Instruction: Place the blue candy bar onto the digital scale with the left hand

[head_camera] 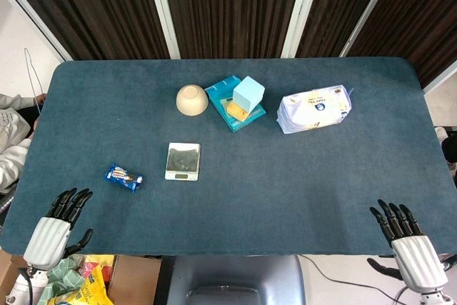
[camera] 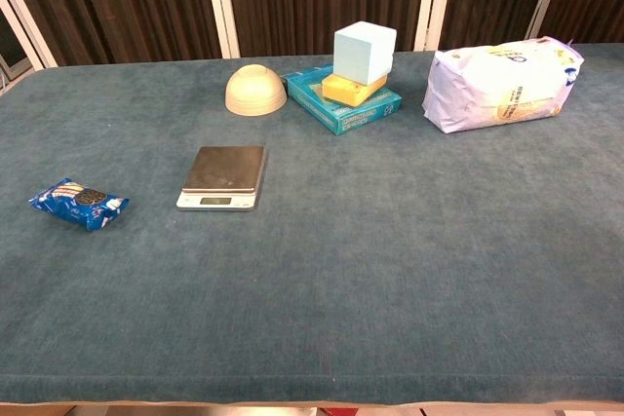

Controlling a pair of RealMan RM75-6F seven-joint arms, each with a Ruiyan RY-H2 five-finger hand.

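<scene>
Blue candy bar point(head_camera: 124, 178) lies flat on the dark teal table point(head_camera: 285, 176), toward my left side, and the chest view shows it angled slightly point(camera: 77, 204). Just to its right, apart from it, sits the digital scale point(head_camera: 183, 161), its plate bare and its display strip facing me. I see only bare cloth in the gap between the two.

My left hand point(head_camera: 58, 225) hovers at the near left corner of the table, fingers spread and holding nothing; the bar is ahead of it and a little to the right. My right hand point(head_camera: 407, 237) sits at the near right corner, fingers likewise apart and empty, well away from everything. Neither hand shows in the chest view.

Farther back, beyond the scale, an upturned beige bowl point(head_camera: 192, 100) rests rim down. Beside it lies a teal box point(head_camera: 235, 103) with a yellow block point(head_camera: 236, 111) and a pale blue cube point(head_camera: 248, 91) stacked on top. To the right of those is a white plastic-wrapped pack point(head_camera: 314, 108). All of these stand well apart from the bar and the scale.

The bar is near the left edge but not at it. The near half of the table is open cloth from the scale across to my right hand.
</scene>
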